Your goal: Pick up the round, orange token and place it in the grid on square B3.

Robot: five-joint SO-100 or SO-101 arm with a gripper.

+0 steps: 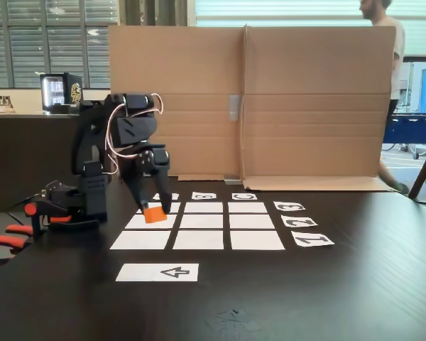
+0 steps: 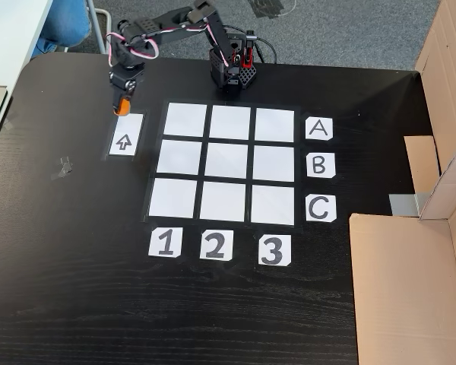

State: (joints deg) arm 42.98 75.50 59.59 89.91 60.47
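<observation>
Jaws clamped on orange token (image 1: 154, 214), gripper (image 2: 122, 106) pointing down, token lifted off black table (image 2: 76, 251) above near end of arrow strip (image 2: 125, 135). Grid (image 2: 228, 161) lies just beside, all nine squares bare. Square B3 (image 2: 273, 162) well apart from token. Cardboard screen (image 1: 270, 99) stands behind.
</observation>
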